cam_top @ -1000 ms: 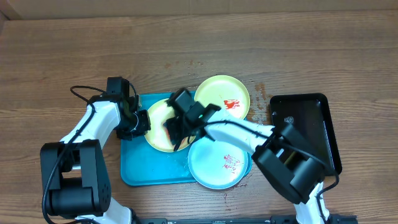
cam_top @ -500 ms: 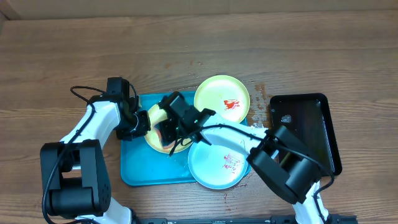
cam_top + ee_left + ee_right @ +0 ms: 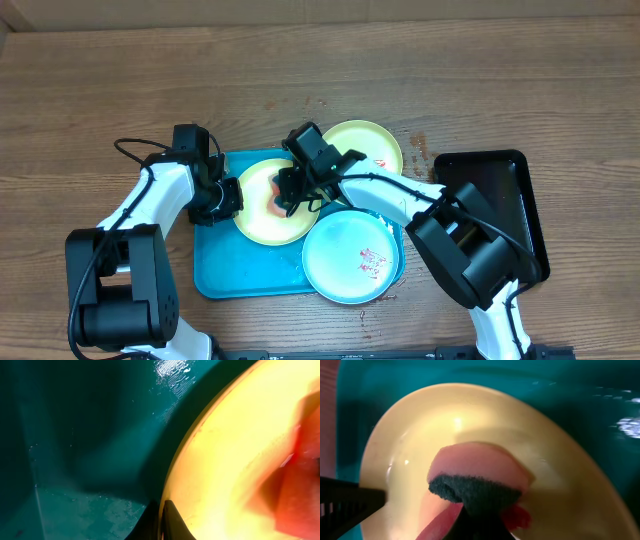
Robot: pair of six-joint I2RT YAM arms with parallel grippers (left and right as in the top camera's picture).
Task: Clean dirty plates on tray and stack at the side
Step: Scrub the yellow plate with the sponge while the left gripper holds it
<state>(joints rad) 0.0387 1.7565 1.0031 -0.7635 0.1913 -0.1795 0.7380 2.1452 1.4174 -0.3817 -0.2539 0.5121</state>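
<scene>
In the last second my right gripper (image 3: 289, 194) has swept over the yellow plate (image 3: 262, 222) toward the tray's left edge and come back to the plate's far right side, one scrub stroke out and back. It is clamped tight on the sponge (image 3: 476, 477), which presses down on the plate's middle. My left gripper (image 3: 227, 198) hasn't shifted. It stays pinched shut on the plate's left rim, bracing it against the push. The plate lies in the far half of the tray (image 3: 235, 268), toward the left edge.

I read this as the first plate mid-scrub. A red patch shows beside the sponge, and I can't tell whether it is sauce or foam. The far plate (image 3: 366, 150), overhanging the far right corner, and the blue plate (image 3: 345, 258), overhanging the near right corner, both carry red smears. Nothing is stacked yet.

The plates are round, shallow, glossy plastic with a low raised rim, slick enough to slide if unbraced. The sponge is soft pink foam under a coarse dark green scouring layer. The tray is hard, shiny turquoise with rounded corners, and glints suggest it is wet.
</scene>
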